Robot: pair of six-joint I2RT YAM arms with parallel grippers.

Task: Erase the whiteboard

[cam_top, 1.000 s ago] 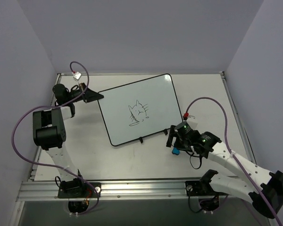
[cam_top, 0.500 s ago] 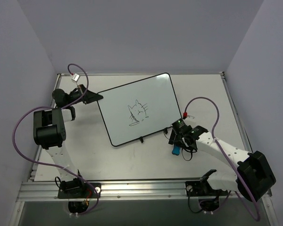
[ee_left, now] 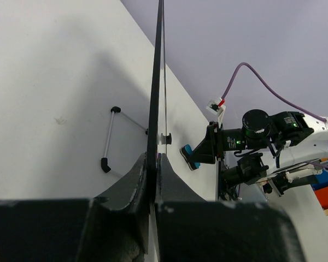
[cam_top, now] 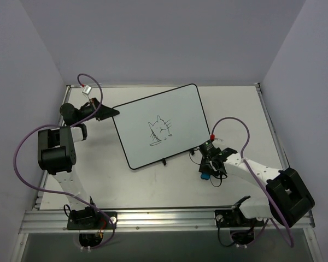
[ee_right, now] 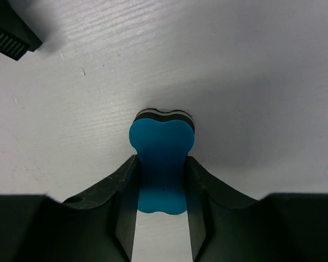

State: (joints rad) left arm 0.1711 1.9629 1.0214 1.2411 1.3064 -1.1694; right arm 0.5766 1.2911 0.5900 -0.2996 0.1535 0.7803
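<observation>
The whiteboard lies tilted on the table, black-framed, with a black cat doodle in its middle. My left gripper is shut on the board's left corner. In the left wrist view the whiteboard runs edge-on between the left gripper's fingers. A small blue eraser rests on the table just off the board's near right corner, with my right gripper shut on it. In the right wrist view the eraser sits pinched at its waist by the right gripper.
A wire prop sticks out under the board. Two black clips sit on its near long edge. Purple cables loop beside both arms. Walls close in the table on three sides, and a metal rail runs along the front.
The right gripper has closed on the blue eraser, and its arm has drawn in over it. The left gripper and the whiteboard have stayed put.
</observation>
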